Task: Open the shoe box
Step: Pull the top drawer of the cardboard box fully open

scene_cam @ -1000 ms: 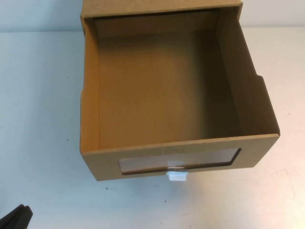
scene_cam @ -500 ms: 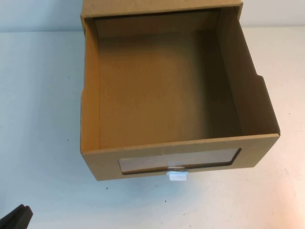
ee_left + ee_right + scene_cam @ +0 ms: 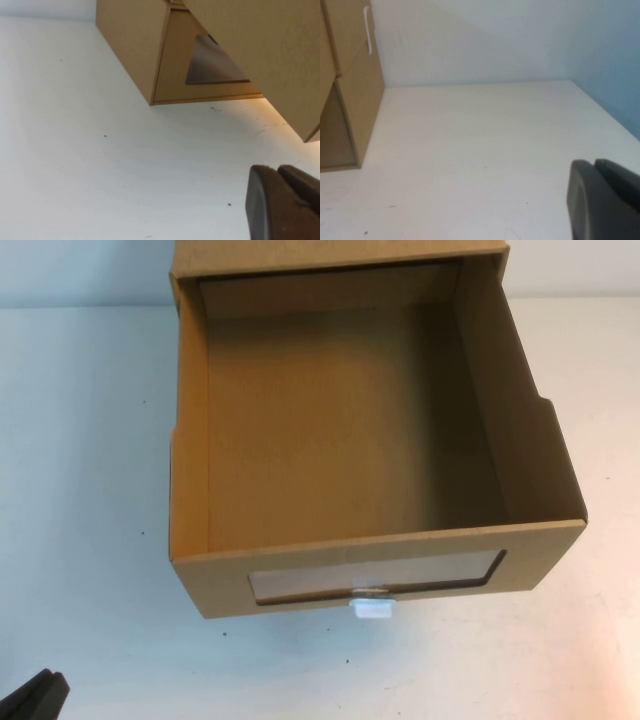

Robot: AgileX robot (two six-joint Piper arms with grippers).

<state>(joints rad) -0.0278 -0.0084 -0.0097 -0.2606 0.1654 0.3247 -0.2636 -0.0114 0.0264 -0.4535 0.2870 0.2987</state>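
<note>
The brown cardboard shoe box (image 3: 380, 545) stands in the middle of the high view, its drawer slid out of the outer sleeve (image 3: 330, 252) toward me. Its inside shows bare. The front panel has a clear window (image 3: 375, 575) and a small white pull tab (image 3: 371, 609). My left gripper (image 3: 35, 695) rests at the near left corner of the table, shut, apart from the box (image 3: 132, 45). My right gripper (image 3: 594, 165) is out of the high view. In its wrist view it is shut with nothing in it, and the box (image 3: 355, 85) stands well off to one side.
The white table (image 3: 80, 440) stretches to both sides of the box and along its front. A pale wall runs along the table's far edge (image 3: 480, 82). Nothing else stands on the table.
</note>
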